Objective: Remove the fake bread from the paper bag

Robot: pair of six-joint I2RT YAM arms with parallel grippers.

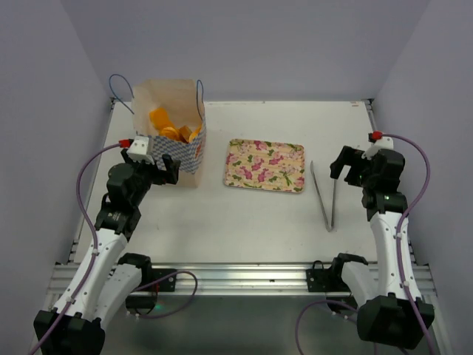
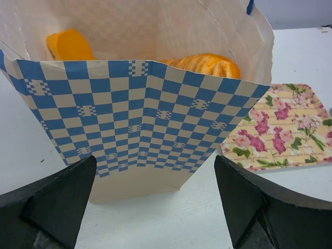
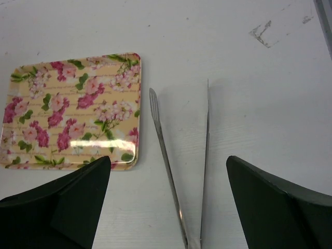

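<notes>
Left gripper point(image 2: 154, 168) hangs spread wide and empty, reaching forward at the checkered side of the paper bag point(image 1: 185, 151). The bag stands upright at upper left, its open mouth leaving the fake bread point(image 1: 170, 127) inside reachable from above. Right gripper point(image 3: 168, 166), also spread and empty, points down over the tongs point(image 3: 164, 155) beside the floral tray point(image 3: 72, 109).

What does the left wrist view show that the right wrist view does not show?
Only the left wrist view: the bag, standing open with bread inside, in front of the open left end effector. Only the right wrist view: the tongs, lying on the table ahead of the open right end effector. Both: the tray and the white table.
</notes>
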